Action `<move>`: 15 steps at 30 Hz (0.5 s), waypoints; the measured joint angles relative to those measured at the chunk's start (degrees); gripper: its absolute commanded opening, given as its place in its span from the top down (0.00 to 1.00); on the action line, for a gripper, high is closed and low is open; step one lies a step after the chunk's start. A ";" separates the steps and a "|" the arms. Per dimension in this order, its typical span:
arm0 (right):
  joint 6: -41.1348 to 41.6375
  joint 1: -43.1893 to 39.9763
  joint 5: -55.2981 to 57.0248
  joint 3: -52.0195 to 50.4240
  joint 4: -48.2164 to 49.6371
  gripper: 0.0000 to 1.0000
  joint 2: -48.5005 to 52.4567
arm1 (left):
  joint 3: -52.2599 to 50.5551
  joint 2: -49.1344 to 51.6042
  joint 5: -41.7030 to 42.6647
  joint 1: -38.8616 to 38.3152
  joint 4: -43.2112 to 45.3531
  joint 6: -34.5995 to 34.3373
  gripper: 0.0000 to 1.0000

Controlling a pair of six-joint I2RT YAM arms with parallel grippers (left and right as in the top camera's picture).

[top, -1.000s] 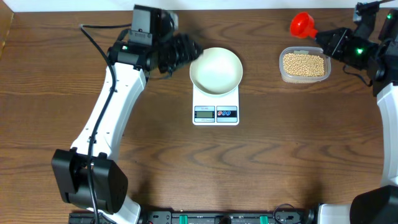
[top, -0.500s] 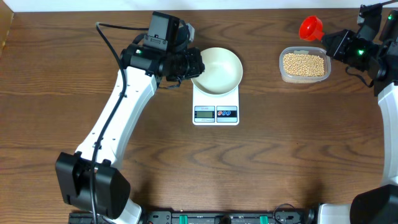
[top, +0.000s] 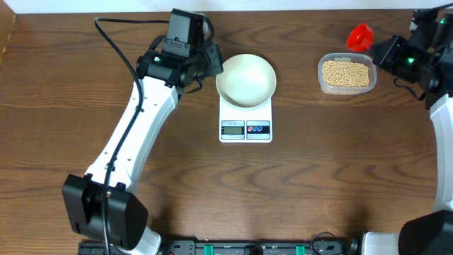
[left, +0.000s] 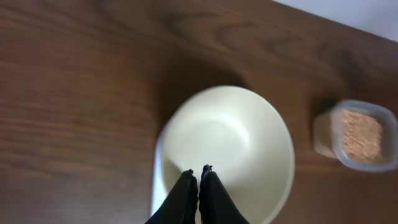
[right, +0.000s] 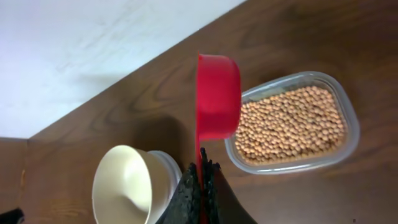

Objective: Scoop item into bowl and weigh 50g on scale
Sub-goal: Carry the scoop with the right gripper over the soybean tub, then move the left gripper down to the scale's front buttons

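Overhead is showing the left gripper [top: 212, 65] sitting just beside the left edge of the white bowl [top: 245, 78]. A moment ago its fingers were apart. Then it was leaning in at the bowl's edge. Now it is pulling back a little and its fingers are pressing together with nothing between them.

The bowl is sitting on the scale [top: 245, 129] in the same spot, and it is looking empty. So I am guessing the bowl is now placed and ready, and the scooping is coming next.

The right gripper [top: 376, 48] is pinching the handle of the red scoop [top: 359, 35]. The scoop is drifting to the right, behind the tub [top: 320, 74]. The beans [top: 345, 73] are all lying in the tub on the table [top: 318, 177].

The left wrist view is showing what overhead is hiding. The tips of the left gripper [left: 199, 171] are touching each other over the near side of the bowl [left: 230, 143], not clamping its edge.

The right wrist view is showing the right gripper [right: 200, 165] squeezing the thin handle. The red scoop [right: 217, 96] is hanging above the beans [right: 289, 124], not dipping in. I cannot tell if anything is inside it.
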 measured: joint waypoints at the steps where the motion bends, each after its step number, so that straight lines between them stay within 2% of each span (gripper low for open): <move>1: 0.13 0.00 0.17 0.00 -0.11 0.99 0.00 | 0.00 0.00 -0.74 0.00 0.00 0.00 0.93; 15: -2.47 0.00 4.85 0.00 -2.40 0.99 0.00 | 0.00 0.00 -4.24 0.00 -0.52 0.02 0.93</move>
